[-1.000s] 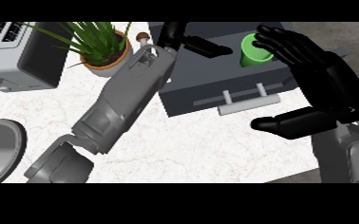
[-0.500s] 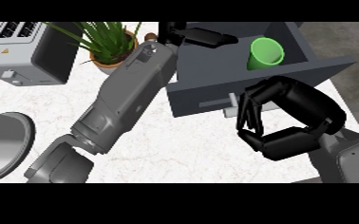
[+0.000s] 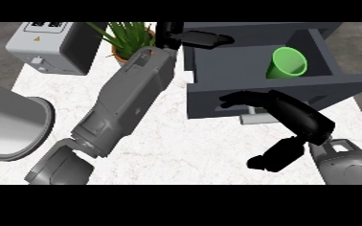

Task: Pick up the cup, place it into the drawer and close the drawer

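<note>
Right hand [image 3: 283, 112] first: my black fingers [image 3: 240, 98] lie straight against the front panel of the dark grey open drawer [image 3: 212, 103], holding nothing. That small green plastic cup [image 3: 288, 63] already stands upright inside, toward the drawer's right wall. So I judge placing done and closing begun; next I should push squarely inward. My left hand [image 3: 198, 39] hovers relaxed above the drawer's left side and should clear away. Marble bench [image 3: 176, 148] gives room below.

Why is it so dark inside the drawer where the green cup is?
Head view: the drawer's dark grey walls shade its inside, so the green cup stands out brightly; the right hand is black against the drawer front, hard to make out; the white counter looks evenly lit.
</note>
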